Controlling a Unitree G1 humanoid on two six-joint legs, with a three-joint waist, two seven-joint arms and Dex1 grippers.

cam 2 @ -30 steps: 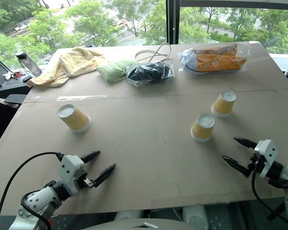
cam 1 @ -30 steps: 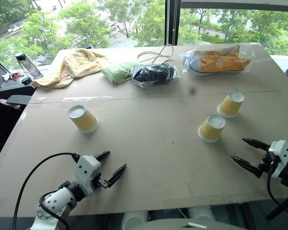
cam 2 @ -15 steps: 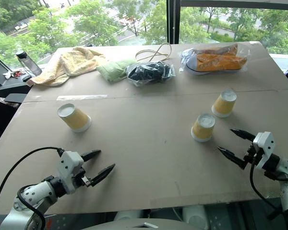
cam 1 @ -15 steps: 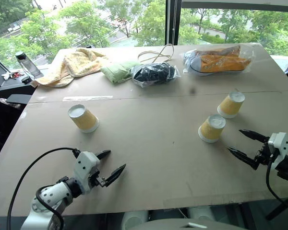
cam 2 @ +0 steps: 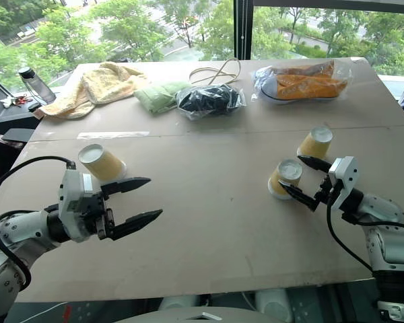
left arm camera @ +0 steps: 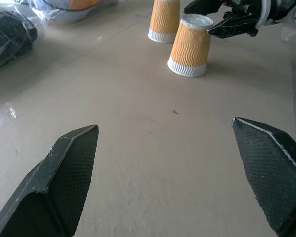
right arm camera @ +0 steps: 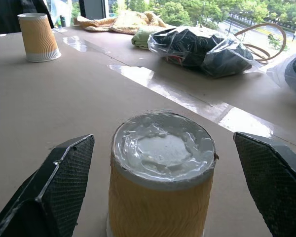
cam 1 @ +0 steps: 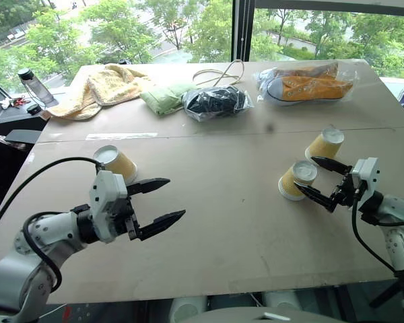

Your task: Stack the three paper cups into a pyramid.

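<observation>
Three paper cups stand upside down on the brown table (cam 1: 209, 215): one at the left (cam 1: 116, 163), one at the right (cam 1: 296, 180), and another just behind it (cam 1: 323, 145). My left gripper (cam 1: 175, 198) hovers open, just in front of and to the right of the left cup, empty. My right gripper (cam 1: 306, 173) is open with its fingers level on either side of the nearer right cup (right arm camera: 160, 173), not touching it. The left wrist view looks across the table at both right cups (left arm camera: 190, 47) and the right gripper (left arm camera: 222, 22).
Along the far edge lie a yellow towel (cam 1: 104, 87), a green cloth (cam 1: 165, 99), a black bundle in plastic (cam 1: 215, 102), a loose cord (cam 1: 219, 73) and bagged orange shoes (cam 1: 306, 84). A bottle (cam 1: 34, 86) stands beyond the left corner.
Both arms rose from the near edge. My right gripper moved left and forward until its fingers flank the nearer right cup. My left gripper lifted beside the left cup. Both stayed open.
</observation>
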